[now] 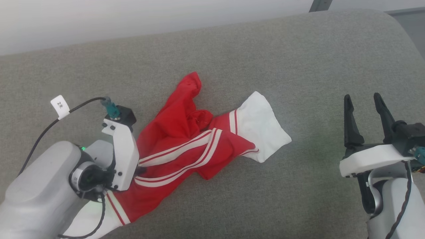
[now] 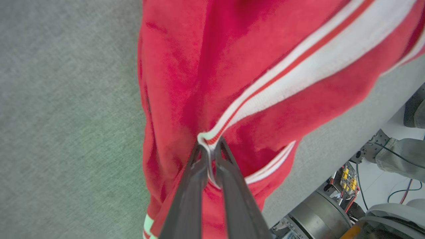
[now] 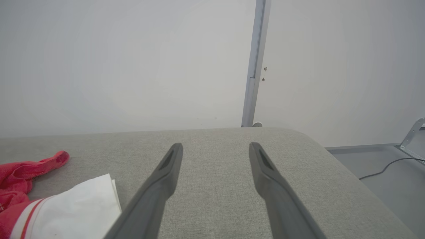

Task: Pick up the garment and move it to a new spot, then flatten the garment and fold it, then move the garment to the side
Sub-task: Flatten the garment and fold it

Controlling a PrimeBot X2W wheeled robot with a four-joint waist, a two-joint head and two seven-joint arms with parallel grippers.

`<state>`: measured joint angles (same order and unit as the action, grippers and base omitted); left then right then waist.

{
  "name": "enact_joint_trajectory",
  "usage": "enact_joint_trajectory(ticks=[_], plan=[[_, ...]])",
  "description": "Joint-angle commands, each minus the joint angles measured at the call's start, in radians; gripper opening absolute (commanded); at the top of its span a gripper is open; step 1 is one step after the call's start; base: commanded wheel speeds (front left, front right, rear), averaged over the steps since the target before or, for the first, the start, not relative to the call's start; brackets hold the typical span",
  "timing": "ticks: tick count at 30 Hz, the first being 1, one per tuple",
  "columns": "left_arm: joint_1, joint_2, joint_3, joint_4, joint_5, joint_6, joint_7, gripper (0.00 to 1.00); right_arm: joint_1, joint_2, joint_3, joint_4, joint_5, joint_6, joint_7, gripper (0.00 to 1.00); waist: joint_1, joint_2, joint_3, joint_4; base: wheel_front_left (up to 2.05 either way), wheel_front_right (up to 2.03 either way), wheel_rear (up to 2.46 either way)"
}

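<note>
The garment (image 1: 179,132) is a red shirt with white sleeves and white striped trim, lying crumpled on the grey padded surface (image 1: 265,59). One white sleeve (image 1: 262,126) spreads to the right. In the left wrist view my left gripper (image 2: 210,146) is shut on the garment (image 2: 232,49), its two dark fingers (image 2: 189,186) pinching a fold of the striped trim. In the head view my left wrist housing (image 1: 121,156) covers those fingers at the shirt's lower left. My right gripper (image 1: 365,99) stands open and empty well right of the shirt, also above the bare surface in its own view (image 3: 215,146). The garment's sleeve (image 3: 66,205) shows there at lower left.
The grey surface ends in a rounded far right corner (image 3: 308,136), with a white wall and a metal post (image 3: 254,66) behind it. A cable (image 3: 382,167) lies on the floor to the right. The surface's near edge and my base (image 2: 325,205) show beside the shirt.
</note>
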<state>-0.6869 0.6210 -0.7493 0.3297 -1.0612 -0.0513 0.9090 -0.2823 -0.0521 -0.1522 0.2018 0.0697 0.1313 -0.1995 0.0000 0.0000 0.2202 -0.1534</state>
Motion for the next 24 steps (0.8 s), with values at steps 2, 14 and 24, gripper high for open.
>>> enact_joint_trajectory(ticks=[2,14,24], plan=[[-0.021,-0.007,0.004,-0.002,-0.001,-0.01,-0.012,0.0,-0.009,0.002,-0.001,-0.001,0.001,-0.001,-0.007,1.0,0.0,0.0,0.001,0.004,0.0,0.0,0.0],[0.061,0.047,0.033,-0.276,-0.088,0.116,0.081,0.0,0.016,0.002,-0.027,-0.017,-0.006,-0.001,-0.001,1.0,0.0,0.0,-0.02,0.045,0.0,0.0,0.0],[0.227,0.088,-0.006,-0.484,-0.073,0.209,0.058,0.14,0.014,0.002,-0.017,-0.022,0.006,-0.001,0.007,1.0,0.0,0.0,-0.008,0.076,0.0,0.0,0.0]])
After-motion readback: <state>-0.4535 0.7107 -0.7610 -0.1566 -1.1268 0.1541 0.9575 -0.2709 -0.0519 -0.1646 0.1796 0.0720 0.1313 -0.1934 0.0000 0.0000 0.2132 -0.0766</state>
